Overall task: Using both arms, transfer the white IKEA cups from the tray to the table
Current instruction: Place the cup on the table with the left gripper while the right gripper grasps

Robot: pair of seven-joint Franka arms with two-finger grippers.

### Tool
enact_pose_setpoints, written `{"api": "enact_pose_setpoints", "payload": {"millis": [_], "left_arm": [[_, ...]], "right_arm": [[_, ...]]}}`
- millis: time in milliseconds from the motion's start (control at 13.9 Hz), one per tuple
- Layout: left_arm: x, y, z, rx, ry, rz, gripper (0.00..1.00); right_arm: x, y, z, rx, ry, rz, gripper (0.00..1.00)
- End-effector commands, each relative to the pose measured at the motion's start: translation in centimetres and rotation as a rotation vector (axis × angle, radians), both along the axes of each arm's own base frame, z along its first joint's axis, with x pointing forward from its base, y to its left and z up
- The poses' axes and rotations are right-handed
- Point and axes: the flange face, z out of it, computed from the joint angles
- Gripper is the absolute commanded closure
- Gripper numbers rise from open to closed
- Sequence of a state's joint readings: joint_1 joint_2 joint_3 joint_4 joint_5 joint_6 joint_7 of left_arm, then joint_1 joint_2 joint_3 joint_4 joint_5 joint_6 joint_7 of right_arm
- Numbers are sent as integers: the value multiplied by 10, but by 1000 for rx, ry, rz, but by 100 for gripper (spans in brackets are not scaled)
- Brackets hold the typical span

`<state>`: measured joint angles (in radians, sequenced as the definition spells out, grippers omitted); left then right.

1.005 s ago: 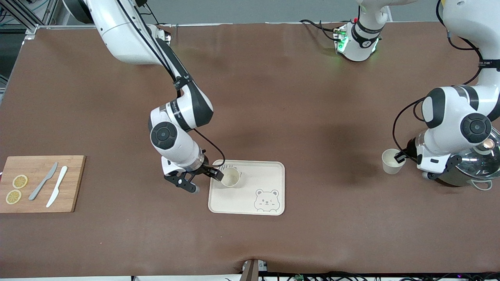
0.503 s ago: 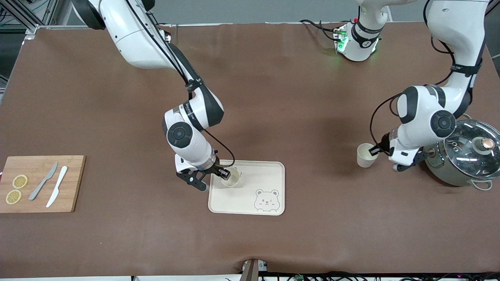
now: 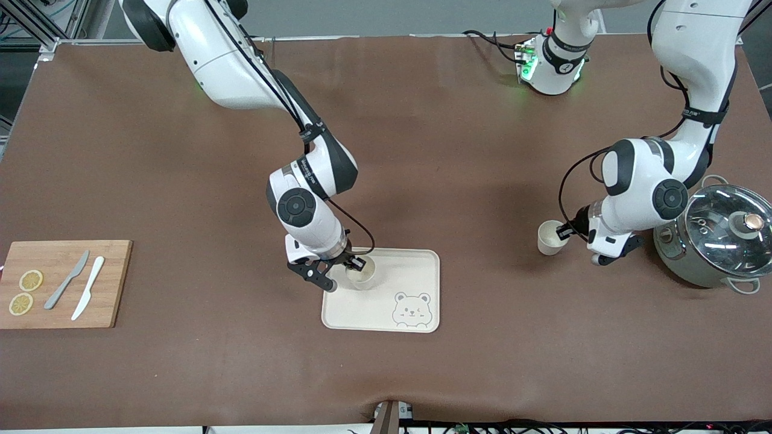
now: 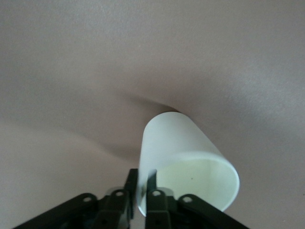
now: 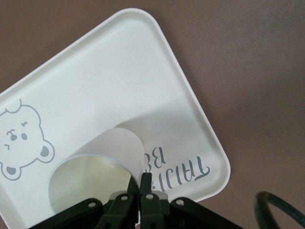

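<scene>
My right gripper [image 3: 356, 264] is shut on the rim of a white cup [image 3: 363, 276], upright over the bear-printed tray [image 3: 410, 271], at its corner toward the right arm's base. The right wrist view shows the fingertips [image 5: 147, 180] pinching the cup's wall [image 5: 102, 160] above the tray [image 5: 95, 81]; I cannot tell whether the cup touches it. My left gripper [image 3: 564, 231] is shut on the rim of the second white cup [image 3: 549, 237], held over bare table between tray and pot. The left wrist view shows this cup [image 4: 181, 148] pinched by my left gripper [image 4: 143, 179].
A grey-green pot with a glass lid [image 3: 718, 241] stands at the left arm's end, close to the left arm's wrist. A wooden cutting board [image 3: 114, 283] with two knives [image 3: 67, 280] and lemon slices [image 3: 30, 281] lies at the right arm's end.
The left arm has carried its cup away from the pot toward the tray. The right gripper has shifted farther in over the tray and closed on its cup.
</scene>
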<state>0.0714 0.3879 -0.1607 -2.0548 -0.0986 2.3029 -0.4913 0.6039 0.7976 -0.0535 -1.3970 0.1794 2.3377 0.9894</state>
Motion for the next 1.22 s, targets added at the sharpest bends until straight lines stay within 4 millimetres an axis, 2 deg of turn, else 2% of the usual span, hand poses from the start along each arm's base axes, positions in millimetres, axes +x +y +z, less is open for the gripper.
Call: {"api": "enact_pose_setpoints", "payload": {"millis": [0,144,287,431,503,574,646,933,1005,1077,1149], "left_arm": [[16,-1,19,-21,-38,6,0],[26,-1,42,-23,-46,3,0],[44,-1,77,-28,-32,-5,0],[58,7,106,-20,-52,-3,0],[64,16,118,-15,-69,7,0],[68,30,130,-7,-86,21,0],[70,32,148,-5,-110,22,0],[84,31,205,47,-179,-14,0],[85,32,215,56,-180,-20,0],[84,33,226,58,-185,-24,0],[79,33,239,61,-185,-24,0]], "right_arm": [[14,-1,19,23,-18,-21,100],[18,-7,36,16,5,-20,100],[30,-30,63,-12,86,-31,100],[44,-76,88,-36,160,-11,100],[50,-104,116,-30,151,47,100],[51,-131,128,-34,170,108,100],[51,-161,136,-36,204,137,100],[40,-267,151,-14,235,244,100],[37,-288,151,-6,237,267,100],[32,-297,151,-5,242,281,100],[28,-315,152,-4,242,294,100]]}}
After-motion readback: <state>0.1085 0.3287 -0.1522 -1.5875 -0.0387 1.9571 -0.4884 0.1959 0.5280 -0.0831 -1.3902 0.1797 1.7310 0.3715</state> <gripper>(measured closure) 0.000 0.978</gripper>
